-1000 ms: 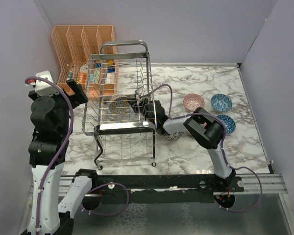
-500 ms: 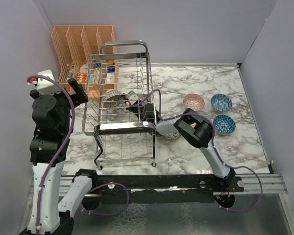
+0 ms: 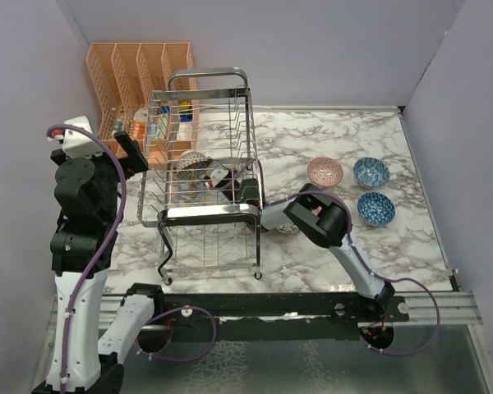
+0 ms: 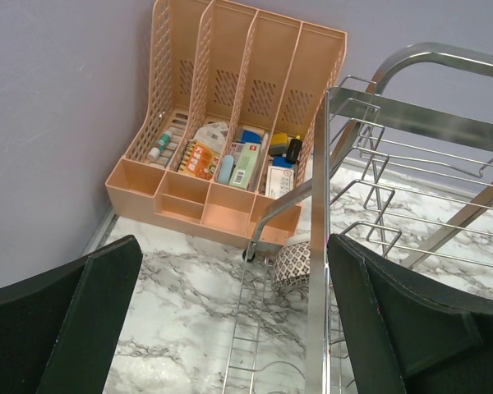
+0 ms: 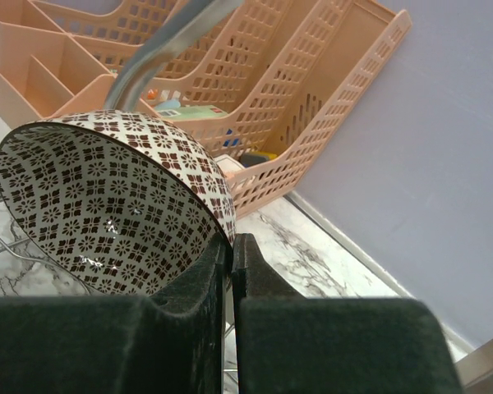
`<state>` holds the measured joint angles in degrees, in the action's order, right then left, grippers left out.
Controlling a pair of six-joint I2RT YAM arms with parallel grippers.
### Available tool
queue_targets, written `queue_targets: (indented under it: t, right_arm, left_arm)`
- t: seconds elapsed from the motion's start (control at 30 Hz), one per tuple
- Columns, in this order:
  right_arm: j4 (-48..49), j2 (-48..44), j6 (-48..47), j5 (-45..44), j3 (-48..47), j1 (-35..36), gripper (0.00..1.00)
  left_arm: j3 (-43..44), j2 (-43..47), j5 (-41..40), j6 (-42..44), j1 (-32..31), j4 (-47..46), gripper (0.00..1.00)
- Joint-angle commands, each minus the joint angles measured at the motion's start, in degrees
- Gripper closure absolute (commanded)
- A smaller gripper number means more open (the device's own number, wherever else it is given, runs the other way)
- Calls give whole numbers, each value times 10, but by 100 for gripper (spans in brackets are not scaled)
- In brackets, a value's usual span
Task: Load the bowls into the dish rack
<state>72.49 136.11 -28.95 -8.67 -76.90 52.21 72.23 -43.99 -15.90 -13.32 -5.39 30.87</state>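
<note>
Pinching the rim of the black-and-white patterned ceramic bowl (image 5: pixel 107 205), the right claw (image 5: pixel 232 246) is holding it tilted inside the chrome wire dish rack (image 3: pixel 209 215); that thin grip is probably risking a slip on any wire bump.

No writing can be read anywhere here.

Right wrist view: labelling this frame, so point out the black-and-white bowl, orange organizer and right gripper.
black-and-white bowl (image 5: pixel 99 205): right wrist view, on its patterned inside.
orange organizer (image 5: pixel 312 98): right wrist view, on a perforated side wall.
right gripper (image 5: pixel 232 248): right wrist view, between fingertips pinching the bowl's rim.
</note>
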Motion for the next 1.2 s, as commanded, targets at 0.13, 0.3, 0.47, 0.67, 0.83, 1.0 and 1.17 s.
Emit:
queue_targets:
  t: [0.13, 0.3, 0.47, 0.67, 0.83, 1.0, 1.17]
  right_arm:
    - [33, 2, -32, 75, -15, 13, 99]
    - [20, -1, -41, 91, 1, 18, 99]
    - [28, -3, -47, 98, 19, 19, 98]
    - [46, -8, -50, 108, 44, 20, 88]
    - [62, -9, -52, 88, 49, 21, 76]
    - [73, -4, -63, 73, 42, 21, 74]
    - [98, -4, -65, 58, 48, 21, 64]
  left_arm:
    - [-5, 8, -9, 8, -5, -17, 1]
    - [-9, 11, -8, 8, -5, -19, 1]
    - [-11, 12, -8, 7, -6, -20, 1]
    - [-12, 12, -9, 7, -6, -20, 1]
    - [-13, 12, -10, 8, -7, -24, 1]
    - [-14, 11, -11, 8, -7, -24, 1]
    - [-12, 11, -11, 8, -7, -23, 1]
